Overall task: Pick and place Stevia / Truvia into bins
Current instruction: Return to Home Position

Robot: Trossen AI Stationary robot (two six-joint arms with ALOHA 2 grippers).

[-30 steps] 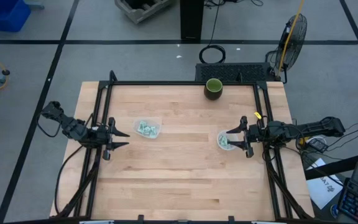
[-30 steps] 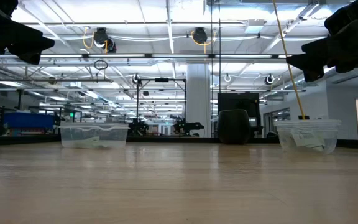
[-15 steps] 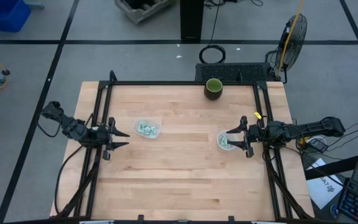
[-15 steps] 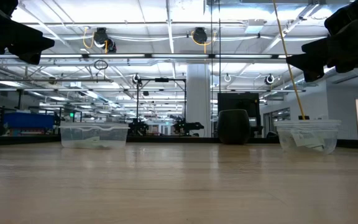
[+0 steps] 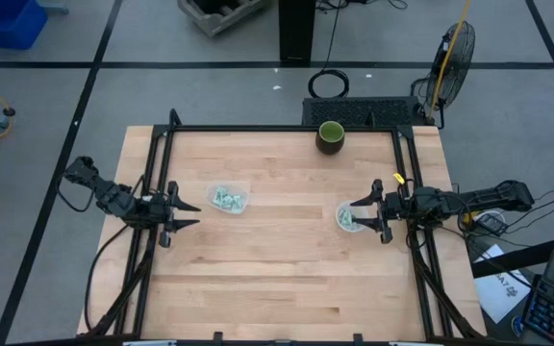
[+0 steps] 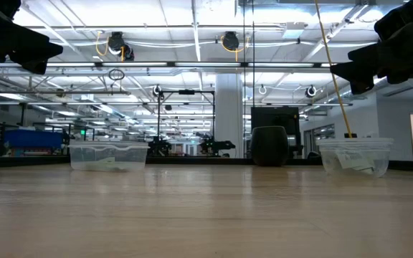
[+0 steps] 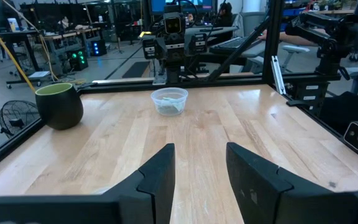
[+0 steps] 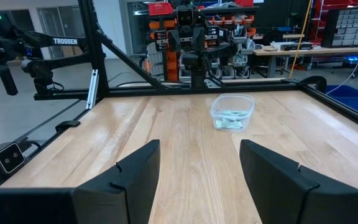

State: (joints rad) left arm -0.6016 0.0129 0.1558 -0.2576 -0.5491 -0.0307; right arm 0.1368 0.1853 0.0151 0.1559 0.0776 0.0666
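Stevia sachets (image 5: 225,200) lie, seen from above, in the squarish container (image 5: 245,192) just ahead of the left gripper (image 5: 192,215) and in the round container (image 5: 339,211) beneath the right gripper (image 5: 356,215) tips; the low view agrees; both wrist views show fingers spread and empty.

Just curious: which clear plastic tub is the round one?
The clear plastic tub beside the right arm; the other clear tub, nearer the left arm, is squarish with rounded corners.
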